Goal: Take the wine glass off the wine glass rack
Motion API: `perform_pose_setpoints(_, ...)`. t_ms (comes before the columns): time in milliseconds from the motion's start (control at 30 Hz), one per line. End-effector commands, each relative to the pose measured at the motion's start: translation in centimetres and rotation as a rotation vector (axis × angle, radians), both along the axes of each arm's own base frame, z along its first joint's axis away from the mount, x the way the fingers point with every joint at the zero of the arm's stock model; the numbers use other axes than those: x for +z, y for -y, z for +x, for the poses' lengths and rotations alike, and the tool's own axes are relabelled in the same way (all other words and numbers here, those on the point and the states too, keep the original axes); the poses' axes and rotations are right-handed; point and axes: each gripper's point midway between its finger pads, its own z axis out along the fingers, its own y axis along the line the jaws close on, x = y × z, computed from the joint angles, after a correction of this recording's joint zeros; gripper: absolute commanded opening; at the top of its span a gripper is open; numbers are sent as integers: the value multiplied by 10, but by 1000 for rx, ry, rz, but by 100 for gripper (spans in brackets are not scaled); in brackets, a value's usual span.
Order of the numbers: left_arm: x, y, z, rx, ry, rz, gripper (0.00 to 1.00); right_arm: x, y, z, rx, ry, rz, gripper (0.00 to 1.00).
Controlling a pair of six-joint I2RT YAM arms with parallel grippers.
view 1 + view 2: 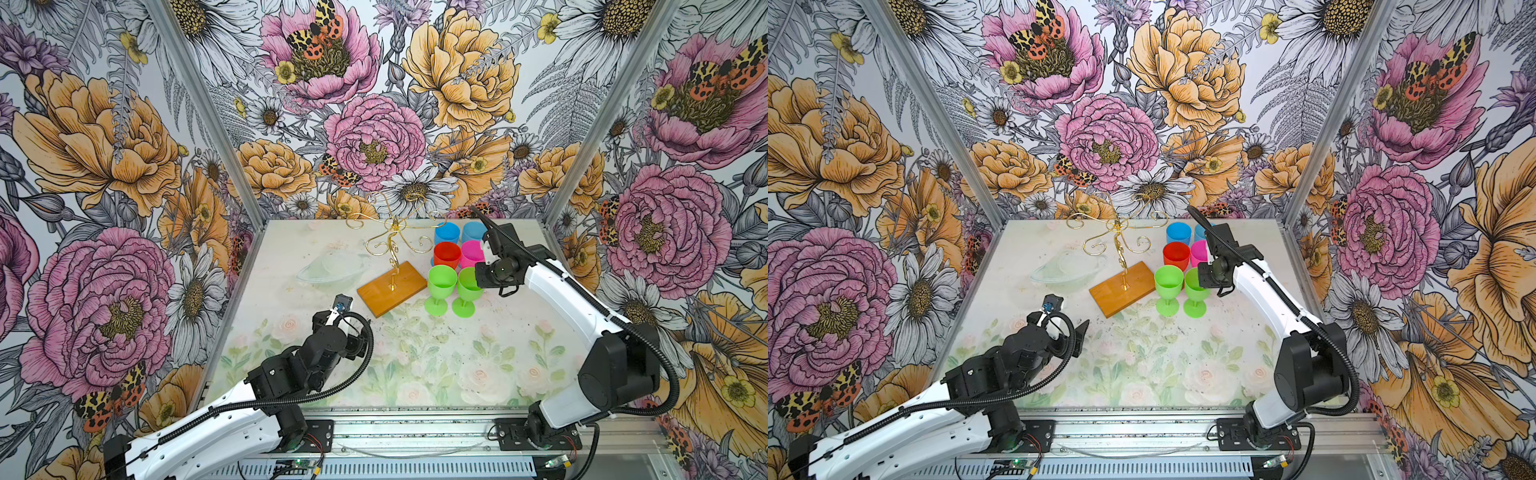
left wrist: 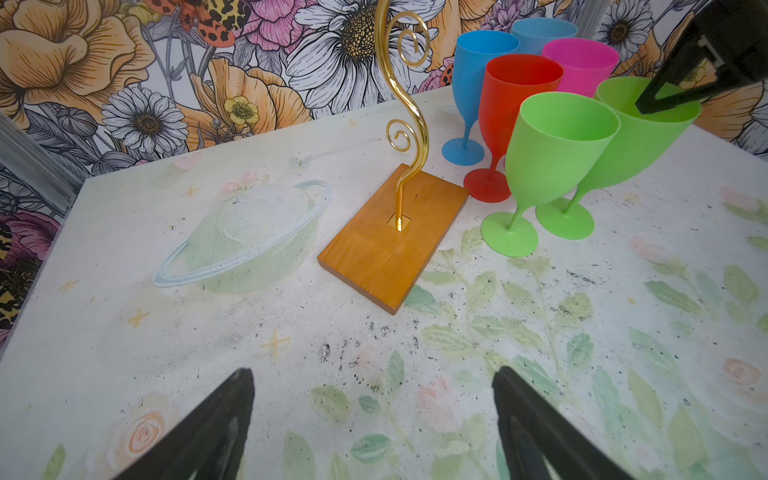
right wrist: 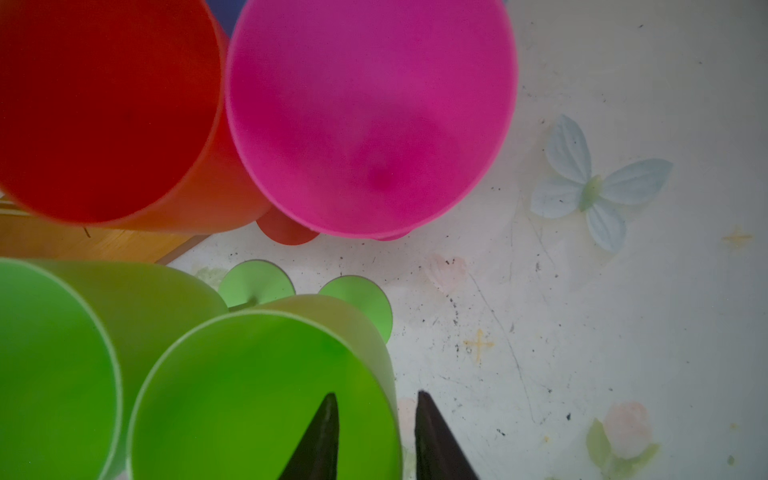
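Note:
The wine glass rack [image 1: 392, 286], gold wire on an orange-brown wooden base [image 2: 395, 245], stands mid-table with nothing hanging on its arms [image 1: 1117, 232]. Right of it a green wine glass [image 1: 467, 286] stands upright on the table. My right gripper [image 3: 376, 399] straddles that glass's rim [image 3: 390, 374]. One finger is inside the bowl and one outside, with a gap on both sides, so it is open. The left wrist view shows the same fingertips [image 2: 642, 110] at the rim. My left gripper [image 2: 372, 374] is wide open over bare table near the front left.
A second green glass [image 1: 441, 284] stands touching the first. Red [image 1: 447, 255], pink [image 1: 471, 253] and two blue glasses [image 1: 447, 232] crowd close behind them. The rack's base lies just left of the group. Floral walls enclose the table on three sides.

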Motion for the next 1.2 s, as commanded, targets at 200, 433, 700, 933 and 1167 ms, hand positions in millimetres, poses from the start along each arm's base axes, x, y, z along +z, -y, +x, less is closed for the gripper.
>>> perform_pose_setpoints(200,5,-24,24,106,15,-91,99,97,31,-8,-74,308,-33,56)
perform_pose_setpoints(433,5,-65,66,273,52,-147,99,103,81,-12,-236,426,14,80)
perform_pose_setpoints(700,-3,-107,109,383,145,-134,99,64,132,-14,-447,549,-32,90)
perform_pose_setpoints(933,-42,-147,143,431,176,-124,99,-3,144,9,-497,548,-75,96)
perform_pose_setpoints(1167,-62,-153,168,398,212,-99,99,-23,152,21,-505,629,-105,99)
